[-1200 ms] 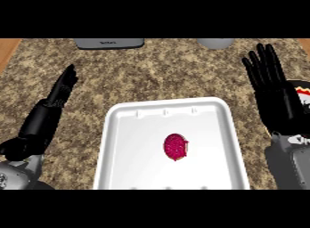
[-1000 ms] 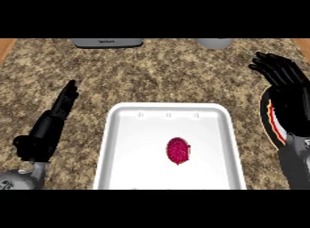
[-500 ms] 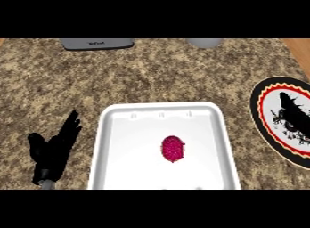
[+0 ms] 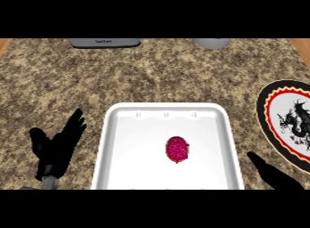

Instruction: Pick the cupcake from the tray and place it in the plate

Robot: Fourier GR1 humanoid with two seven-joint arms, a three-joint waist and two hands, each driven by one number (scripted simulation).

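Both arms have dropped toward the bottom edge since a second ago, so the plate's now uncovered. Left robot hand rests on the table just beside the tray, fingers straight and spread, holding nothing. The cupcake sits mid-tray, apart from both hands. Right robot hand only pokes in low, between tray and plate; can't tell its state. Risk, I'd say: reaching across could clip the tray rim and shift everything.
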